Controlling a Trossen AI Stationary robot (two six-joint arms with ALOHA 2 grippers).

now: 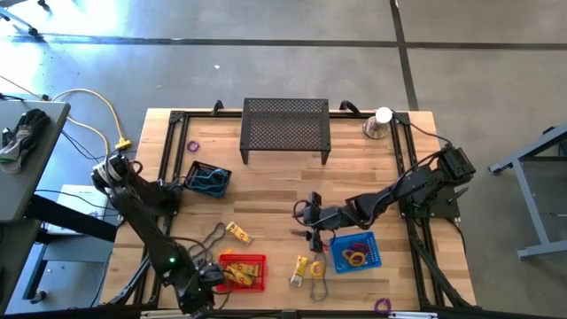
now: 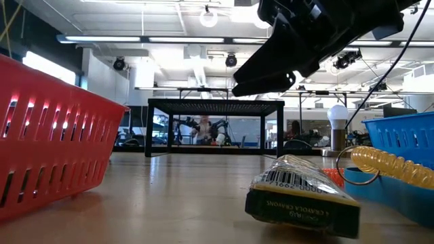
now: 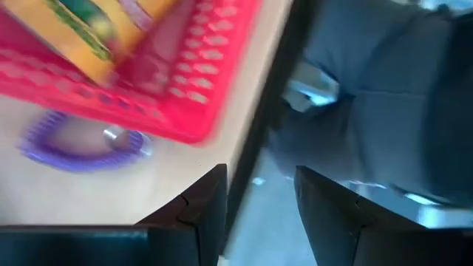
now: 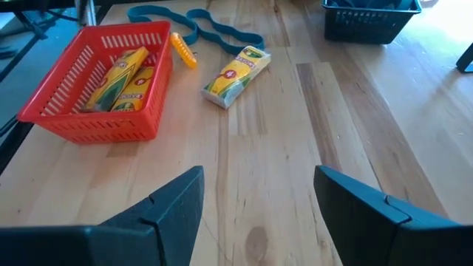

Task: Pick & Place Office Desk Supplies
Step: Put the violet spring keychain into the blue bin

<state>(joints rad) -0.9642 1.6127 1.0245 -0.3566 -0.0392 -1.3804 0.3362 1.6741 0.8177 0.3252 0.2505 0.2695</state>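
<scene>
Yellow crayon box between mesh stand (image 1: 285,129) and red basket.

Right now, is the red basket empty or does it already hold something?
Not empty. The red basket holds two yellow crayon boxes lying side by side, plain in the right wrist view.

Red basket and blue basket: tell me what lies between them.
High view: between red basket and blue basket lie a yellow crayon box and a yellow coil ring.
</scene>
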